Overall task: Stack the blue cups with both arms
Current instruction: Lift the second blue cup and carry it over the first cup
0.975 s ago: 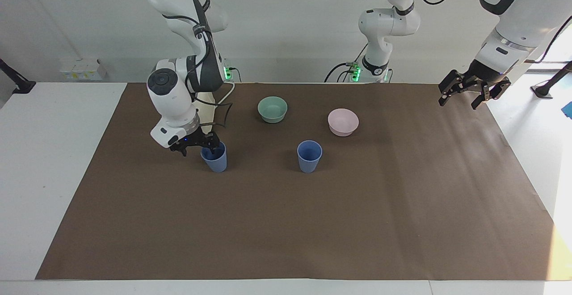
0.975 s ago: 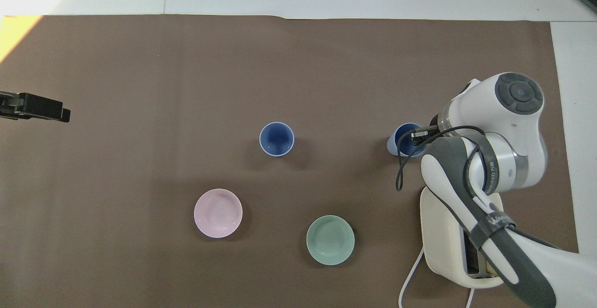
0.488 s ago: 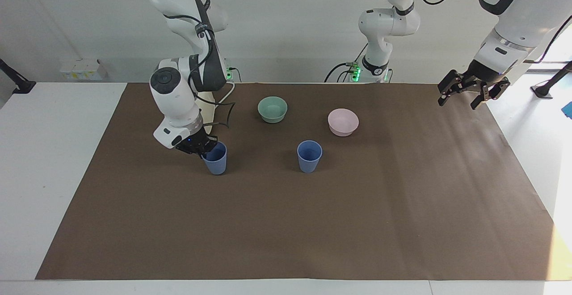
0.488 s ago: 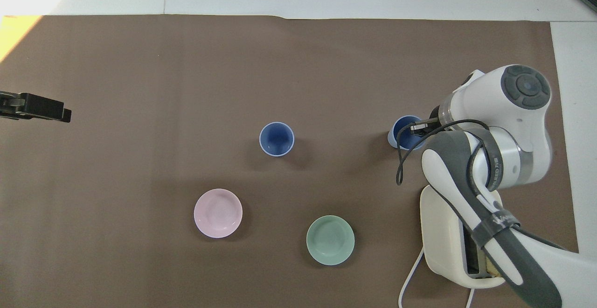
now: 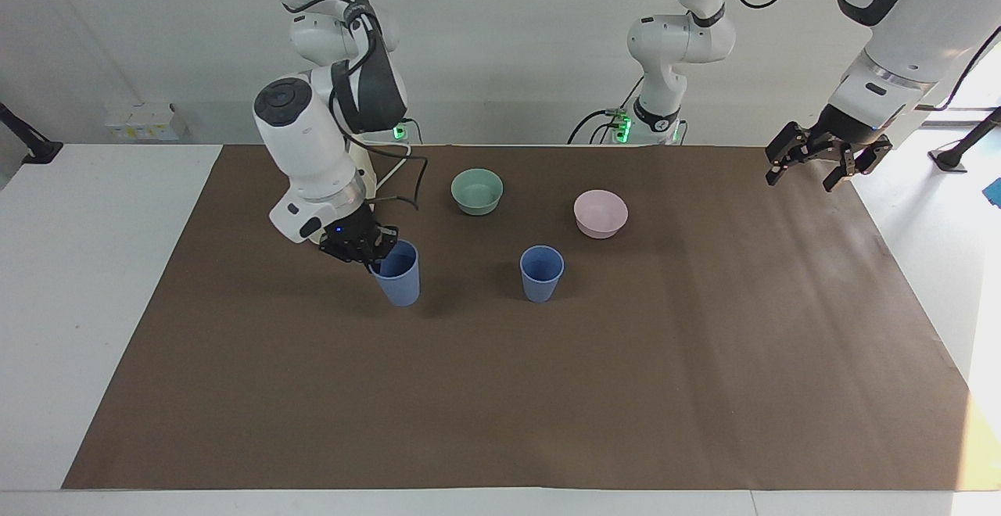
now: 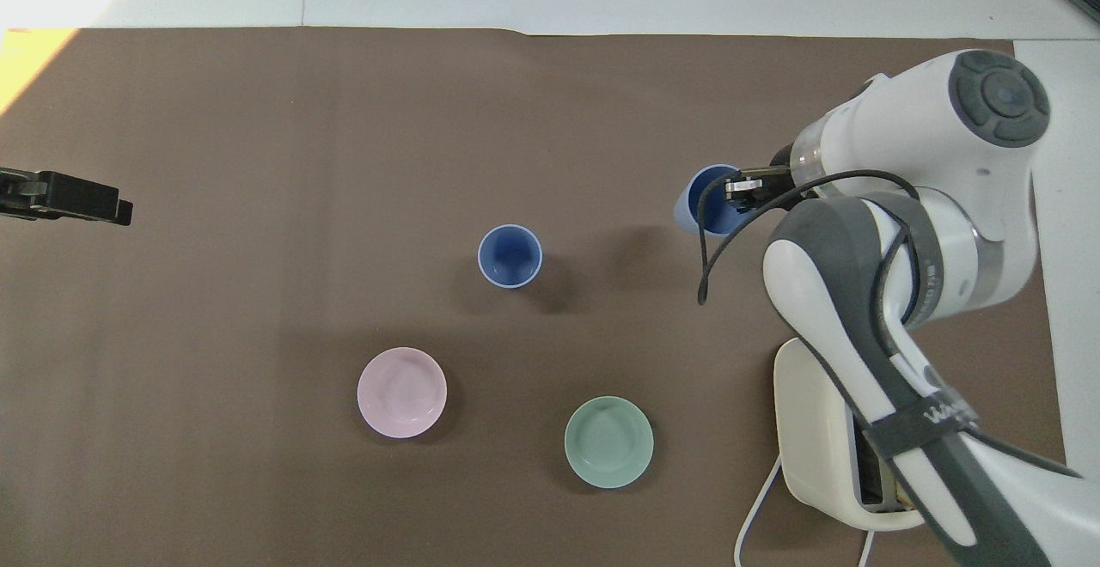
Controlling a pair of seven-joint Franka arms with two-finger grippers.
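Two blue cups are on view. One blue cup (image 5: 541, 274) stands upright on the brown mat near the table's middle, and it also shows in the overhead view (image 6: 510, 256). My right gripper (image 5: 367, 249) is shut on the rim of the other blue cup (image 5: 399, 283), one finger inside it. It holds this cup slightly tilted, a little above the mat, toward the right arm's end from the standing cup. This pair shows in the overhead view as the right gripper (image 6: 741, 192) and the held cup (image 6: 705, 204). My left gripper (image 5: 821, 160) waits open and empty over the mat's edge at the left arm's end (image 6: 64, 202).
A teal-green bowl (image 5: 476, 191) and a pink bowl (image 5: 600, 213) stand on the mat nearer to the robots than the standing cup. They also show in the overhead view: teal bowl (image 6: 608, 442), pink bowl (image 6: 401, 392). A cream-white toaster (image 6: 816, 438) stands by the teal bowl.
My right gripper has risen with the blue cup off the mat and moved it toward the standing cup. The left arm has barely moved.
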